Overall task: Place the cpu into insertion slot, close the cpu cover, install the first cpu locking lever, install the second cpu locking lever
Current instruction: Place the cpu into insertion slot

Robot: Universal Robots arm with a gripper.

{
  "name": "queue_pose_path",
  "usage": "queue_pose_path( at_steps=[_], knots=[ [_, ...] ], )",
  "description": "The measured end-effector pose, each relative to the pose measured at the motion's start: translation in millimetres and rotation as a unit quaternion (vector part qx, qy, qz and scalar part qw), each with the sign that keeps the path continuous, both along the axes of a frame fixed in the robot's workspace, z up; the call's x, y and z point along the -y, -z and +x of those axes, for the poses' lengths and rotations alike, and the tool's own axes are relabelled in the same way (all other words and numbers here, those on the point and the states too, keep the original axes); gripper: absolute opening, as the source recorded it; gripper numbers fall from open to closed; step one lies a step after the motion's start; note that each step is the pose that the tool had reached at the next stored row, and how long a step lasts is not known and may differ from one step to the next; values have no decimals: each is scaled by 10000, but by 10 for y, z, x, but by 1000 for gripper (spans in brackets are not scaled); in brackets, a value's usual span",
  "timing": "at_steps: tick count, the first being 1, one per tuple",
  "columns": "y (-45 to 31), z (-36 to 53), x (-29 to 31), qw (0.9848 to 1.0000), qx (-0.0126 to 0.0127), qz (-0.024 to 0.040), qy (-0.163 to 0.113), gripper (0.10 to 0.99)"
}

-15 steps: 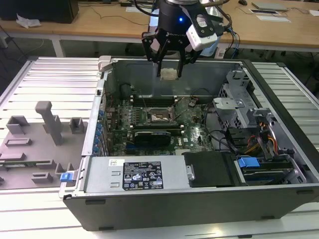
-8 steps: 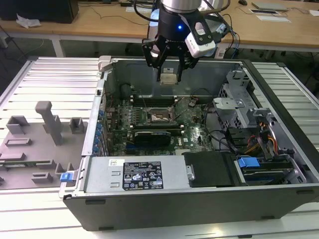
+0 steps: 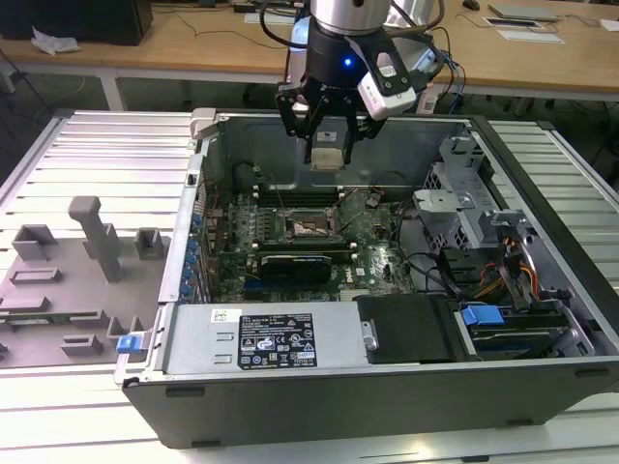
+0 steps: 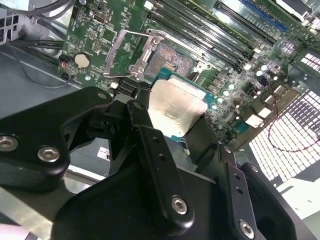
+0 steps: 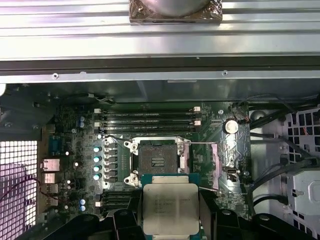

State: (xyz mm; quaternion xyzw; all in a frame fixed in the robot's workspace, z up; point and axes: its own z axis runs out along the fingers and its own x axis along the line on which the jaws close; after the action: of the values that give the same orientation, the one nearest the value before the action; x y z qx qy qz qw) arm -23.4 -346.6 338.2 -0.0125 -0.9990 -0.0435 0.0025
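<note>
cpu gripped in tool, hanging clear of insertion slot.

Robotics lab: open computer case on slatted aluminium bench.

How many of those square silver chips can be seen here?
1. The cpu is clamped in the gripper, held above the green board near the open, empty insertion slot. Others could be hidden elsewhere in the case.
</note>
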Motion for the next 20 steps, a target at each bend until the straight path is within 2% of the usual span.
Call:
queue_pose_path(
  at_steps=[8,17,20],
  knots=[
    [104,0,0,10000,10,-24,0,541],
    [267,0,0,10000,26,-60,7,541],
    [302,0,0,9998,25,-64,174,541]
  ],
)
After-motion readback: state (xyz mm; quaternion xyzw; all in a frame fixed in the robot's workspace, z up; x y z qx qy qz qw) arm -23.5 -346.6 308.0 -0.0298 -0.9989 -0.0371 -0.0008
